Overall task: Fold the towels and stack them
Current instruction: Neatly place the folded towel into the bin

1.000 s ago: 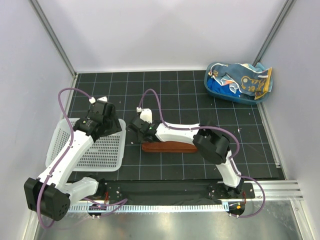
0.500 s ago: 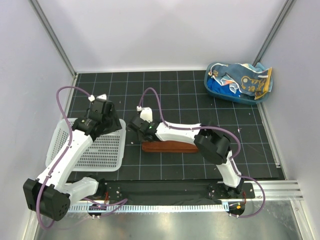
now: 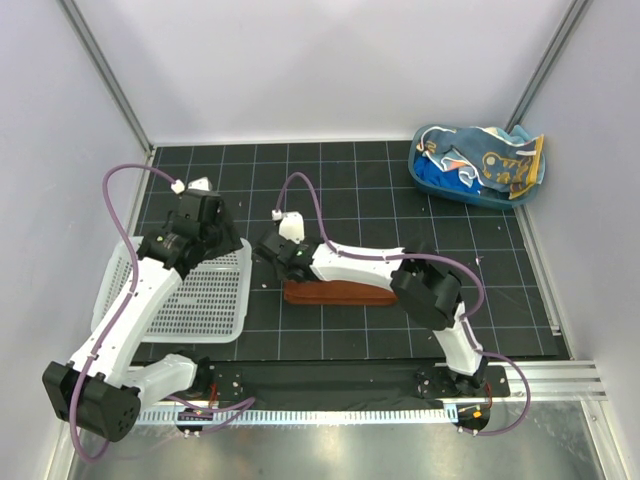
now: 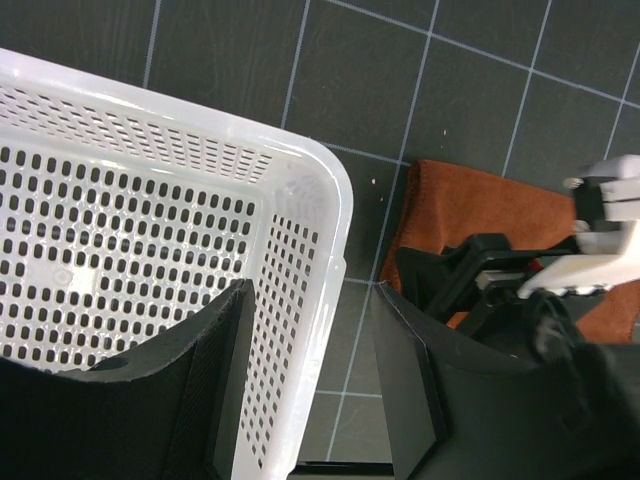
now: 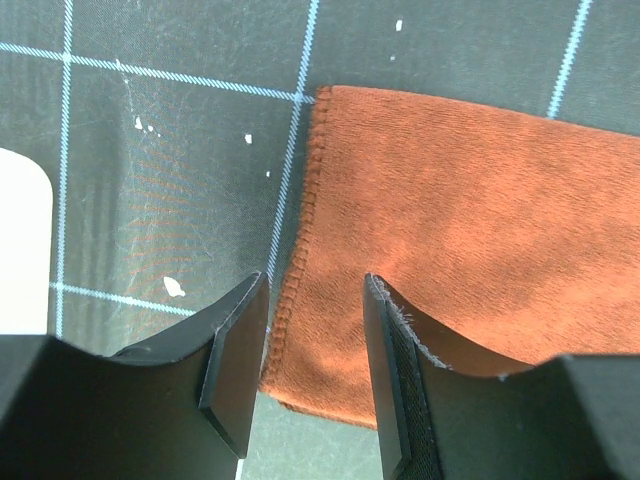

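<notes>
Right wrist: towel point(image 5: 450, 220) edge apparently beneath right tool point(image 5: 316, 300).

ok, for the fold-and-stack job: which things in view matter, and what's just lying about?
Part of the job:
- rust-brown towel, folded
- crumpled towels heaped in the tub

Just lying about:
- white mesh basket
- blue tub

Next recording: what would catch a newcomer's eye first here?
A rust-brown towel lies folded on the dark gridded mat at table centre, the right gripper open over its left end. To its left, the left gripper hangs open over the rim of a white basket; a blue tub heaped with patterned towels sits at the far right corner.
</notes>
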### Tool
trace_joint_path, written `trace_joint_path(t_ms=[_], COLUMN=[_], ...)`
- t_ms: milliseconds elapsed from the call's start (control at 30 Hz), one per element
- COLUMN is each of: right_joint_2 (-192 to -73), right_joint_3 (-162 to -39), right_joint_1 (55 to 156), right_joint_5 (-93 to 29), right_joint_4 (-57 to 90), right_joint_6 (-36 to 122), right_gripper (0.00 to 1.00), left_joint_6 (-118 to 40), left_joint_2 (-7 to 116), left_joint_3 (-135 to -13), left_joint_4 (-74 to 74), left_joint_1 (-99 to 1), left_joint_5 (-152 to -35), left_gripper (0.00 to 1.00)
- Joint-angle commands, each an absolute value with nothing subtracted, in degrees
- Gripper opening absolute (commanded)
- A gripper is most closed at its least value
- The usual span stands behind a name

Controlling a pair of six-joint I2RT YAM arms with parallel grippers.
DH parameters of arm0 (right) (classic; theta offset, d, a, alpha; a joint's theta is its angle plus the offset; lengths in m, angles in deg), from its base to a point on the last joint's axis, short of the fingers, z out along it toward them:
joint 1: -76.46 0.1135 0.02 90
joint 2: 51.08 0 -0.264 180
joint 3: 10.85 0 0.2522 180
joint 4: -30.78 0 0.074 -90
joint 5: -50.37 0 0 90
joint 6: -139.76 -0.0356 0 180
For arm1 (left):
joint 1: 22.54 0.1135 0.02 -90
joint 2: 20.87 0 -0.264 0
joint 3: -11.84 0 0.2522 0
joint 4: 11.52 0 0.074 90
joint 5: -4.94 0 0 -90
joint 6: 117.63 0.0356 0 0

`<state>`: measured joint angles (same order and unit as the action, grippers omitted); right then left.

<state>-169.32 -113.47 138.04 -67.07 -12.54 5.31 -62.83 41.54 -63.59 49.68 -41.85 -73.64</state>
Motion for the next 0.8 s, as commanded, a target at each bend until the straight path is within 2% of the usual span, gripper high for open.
trace_joint_path(t_ms=[0,400,767], right_joint_2=[-172.4,-177.2,-179.4], right_joint_3=[-117.4,-118.0,-116.9], right_joint_1=[138.6,138.9,139.0], right_joint_5=[-69.2,-69.7,-68.1], right_joint_4=[-14.3,-16.8,-18.2], right_joint_6=[5.6,5.1,7.3], right_gripper=[0.50,0.49,0.14], left_joint_6=[-61.4,-60.9,-64.5], left_joint_2=[41.7,41.5,40.7], left_joint_3=[-66.1,-65.2,-58.6], left_joint_4=[49.9,49.8,46.7], left_joint_1=[-41.2,-40.6,-40.6], left_joint_5=[-72.9,-73.2,-75.5], left_gripper=[0.54,0.55,0.54])
